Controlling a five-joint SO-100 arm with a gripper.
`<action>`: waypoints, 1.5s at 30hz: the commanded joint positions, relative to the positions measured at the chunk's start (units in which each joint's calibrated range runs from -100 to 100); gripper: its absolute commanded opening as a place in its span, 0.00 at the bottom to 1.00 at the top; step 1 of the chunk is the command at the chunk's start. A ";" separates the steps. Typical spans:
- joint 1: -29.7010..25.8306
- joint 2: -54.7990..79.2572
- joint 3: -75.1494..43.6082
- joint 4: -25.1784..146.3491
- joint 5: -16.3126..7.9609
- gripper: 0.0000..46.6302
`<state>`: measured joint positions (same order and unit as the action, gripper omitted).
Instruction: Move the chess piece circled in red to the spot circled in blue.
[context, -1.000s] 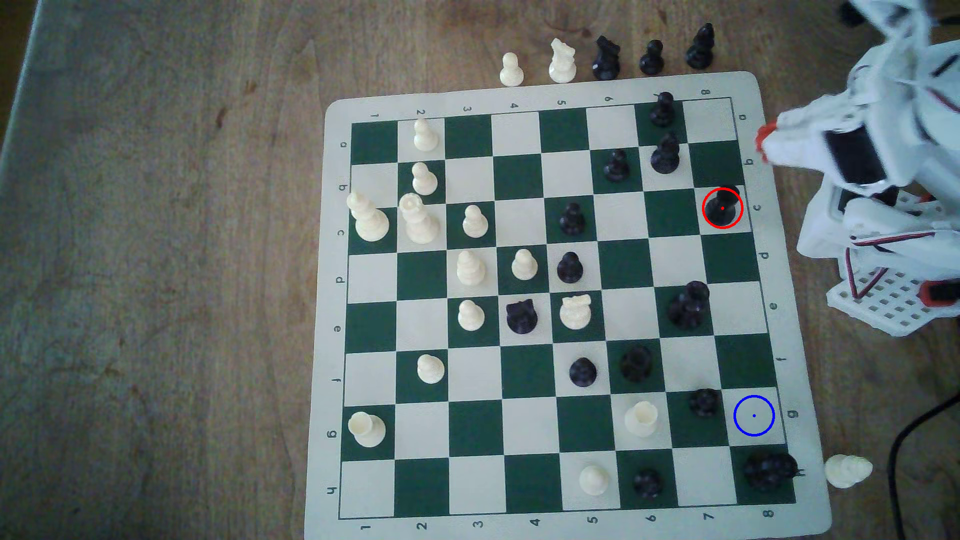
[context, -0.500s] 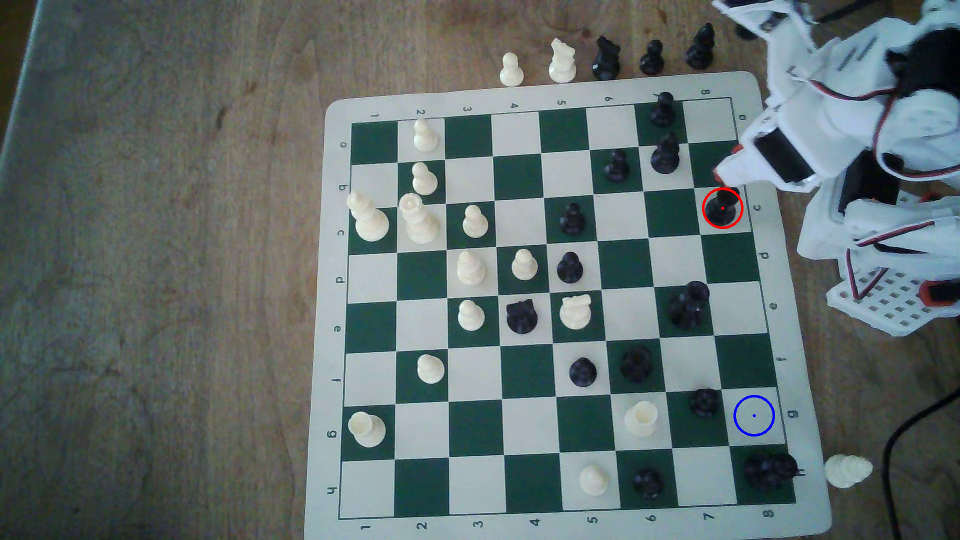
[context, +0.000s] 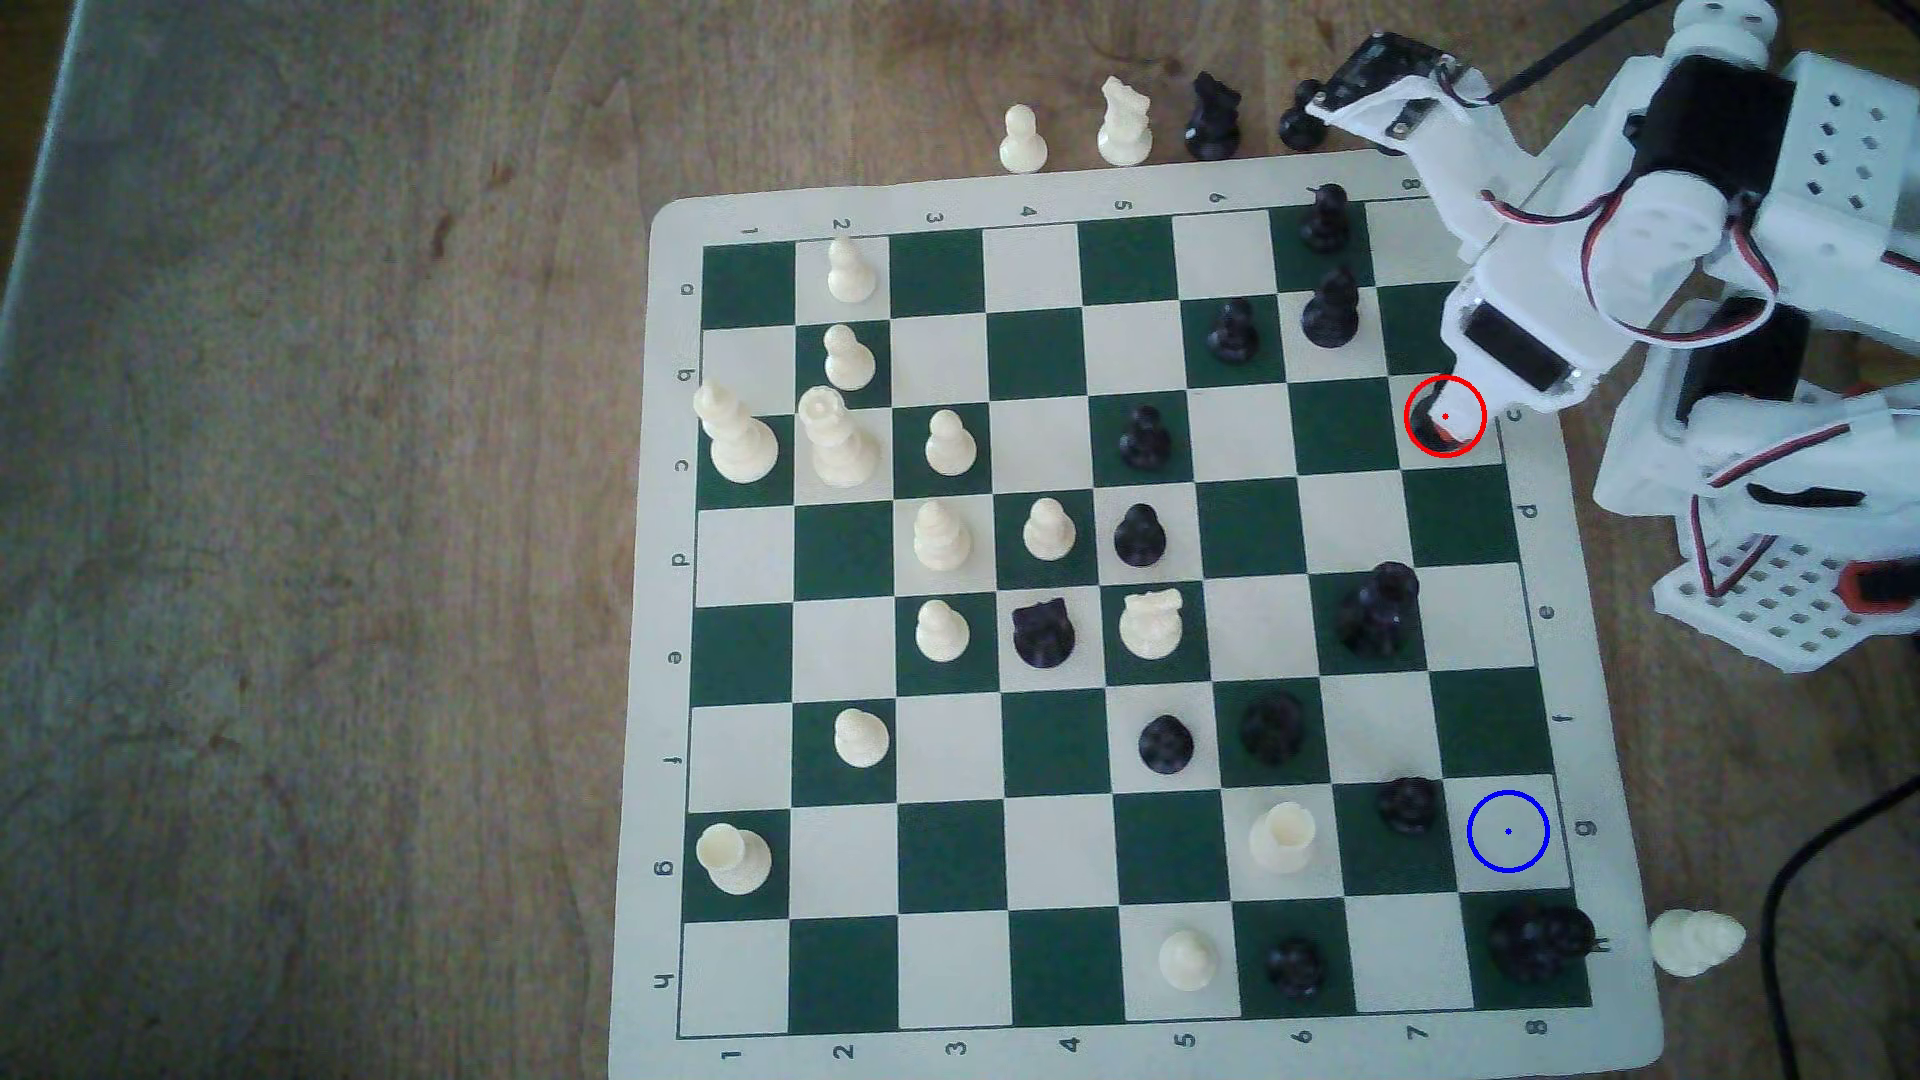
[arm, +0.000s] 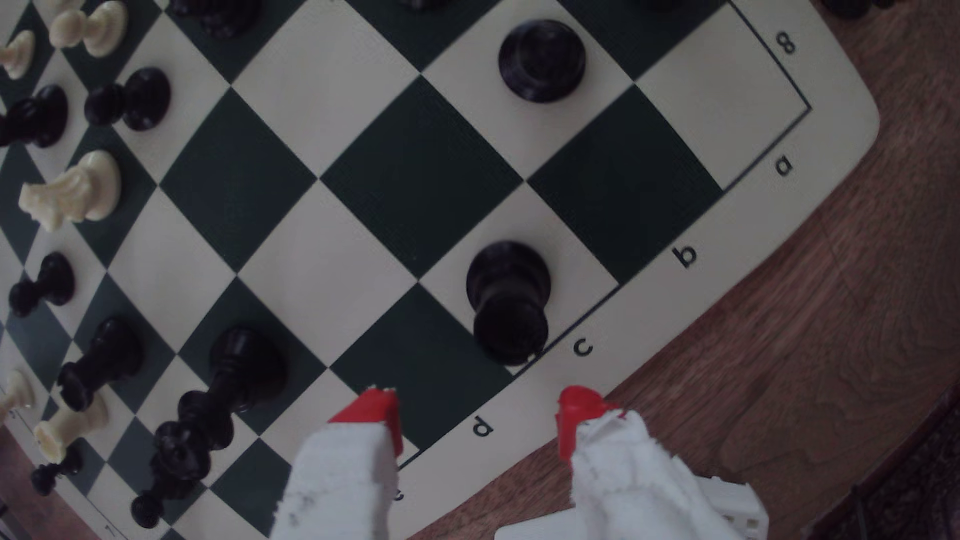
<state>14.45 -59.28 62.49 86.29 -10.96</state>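
On the wooden worktop lies the chessboard, where the black rook stands on its red-ringed cream square at the edge by the letter c. The tool hovers near it with red tips spread apart, gripping nothing. Judging from this, a descent off-centre could tip the rook off the board's edge, well short of the blue-ringed square

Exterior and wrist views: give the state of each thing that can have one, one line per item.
Black flat-topped rook-like piece: upright on its red-ringed cream square, not gripped.
White gripper with red fingertips: open, above the board edge, short of the piece.
Blue-ringed cream square: unoccupied.
Cream-white piece off the board's corner: standing upright on the wooden table.
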 joint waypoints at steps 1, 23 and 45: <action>1.15 0.37 0.42 -2.35 0.44 0.35; 1.78 7.67 1.51 -6.85 1.51 0.38; 1.70 14.12 4.23 -14.06 1.76 0.29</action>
<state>16.00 -46.38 67.74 73.63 -9.26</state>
